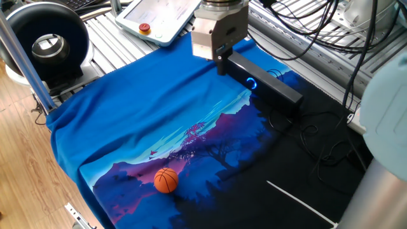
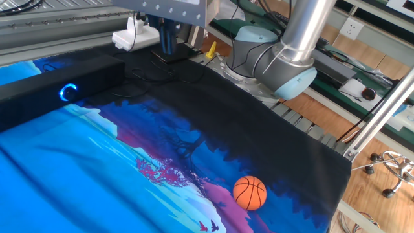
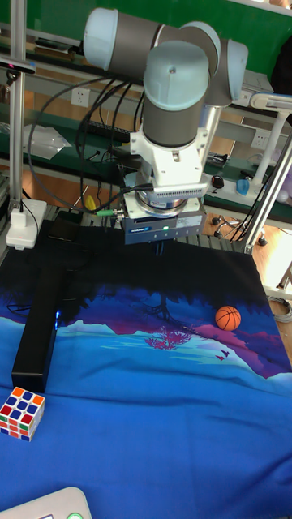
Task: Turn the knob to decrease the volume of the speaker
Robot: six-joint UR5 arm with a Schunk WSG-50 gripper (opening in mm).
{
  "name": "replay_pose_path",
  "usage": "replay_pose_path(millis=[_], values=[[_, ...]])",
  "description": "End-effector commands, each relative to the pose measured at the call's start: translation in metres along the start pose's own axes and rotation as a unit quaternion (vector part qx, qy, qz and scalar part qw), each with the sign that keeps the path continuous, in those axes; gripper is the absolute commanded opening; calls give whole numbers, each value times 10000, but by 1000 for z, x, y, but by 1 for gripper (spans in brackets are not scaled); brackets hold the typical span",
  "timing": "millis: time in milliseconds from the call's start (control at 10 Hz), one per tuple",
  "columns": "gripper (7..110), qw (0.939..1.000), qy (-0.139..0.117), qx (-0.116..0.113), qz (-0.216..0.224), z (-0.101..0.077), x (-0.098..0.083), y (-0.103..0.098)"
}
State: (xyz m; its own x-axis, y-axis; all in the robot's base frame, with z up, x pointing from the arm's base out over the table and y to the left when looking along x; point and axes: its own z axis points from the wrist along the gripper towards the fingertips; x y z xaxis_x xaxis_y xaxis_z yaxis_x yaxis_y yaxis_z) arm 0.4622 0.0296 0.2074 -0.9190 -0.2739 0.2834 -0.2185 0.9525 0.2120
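Cloth [image 1: 159,108], blue with a printed landscape, covers most of the table [image 1: 102,28]. Arm [image 3: 174,97] reaches down over the cloth, carrying the end effector [image 1: 222,63]; its dark fingers hang close together above the cloth, gripping nothing, though I cannot tell if they are fully closed. In the one fixed view the end effector sits just at the far-left end of the speaker [image 1: 264,86]; in the tall fixed view it hangs to the right of the speaker [image 3: 39,328], apart from it. Speaker lies flat on the cloth along one side edge. Puzzle cube [image 3: 21,412] rests just off the speaker's near end. Orange ball [image 1: 166,180] lies well apart, near the cloth's opposite edge. Knob [image 1: 252,83], ringed in blue light, sits on the speaker's side face [image 2: 68,92], untouched.
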Motion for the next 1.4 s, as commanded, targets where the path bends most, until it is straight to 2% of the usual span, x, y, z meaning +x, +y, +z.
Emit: replay_pose_path(millis=[0, 100, 300, 500, 800, 1000, 1100, 1200, 1300], values=[[7, 9994, 330, -67, -125, -3, 18, -1], [7, 9995, 301, -23, -135, -2, 13, -7], [7, 9991, 237, 48, -344, -6, -4, -32], [7, 9968, 247, 174, -734, -20, -22, -76], [7, 9914, 103, 53, -1305, -37, -52, -128], [7, 9863, -104, 276, -1625, -38, -73, -166], [7, 9827, -190, 370, -1803, -36, -82, -170], [7, 9765, -100, 78, -2152, -35, -75, -156], [7, 9763, 309, -11, -2141, -36, -54, -156]])
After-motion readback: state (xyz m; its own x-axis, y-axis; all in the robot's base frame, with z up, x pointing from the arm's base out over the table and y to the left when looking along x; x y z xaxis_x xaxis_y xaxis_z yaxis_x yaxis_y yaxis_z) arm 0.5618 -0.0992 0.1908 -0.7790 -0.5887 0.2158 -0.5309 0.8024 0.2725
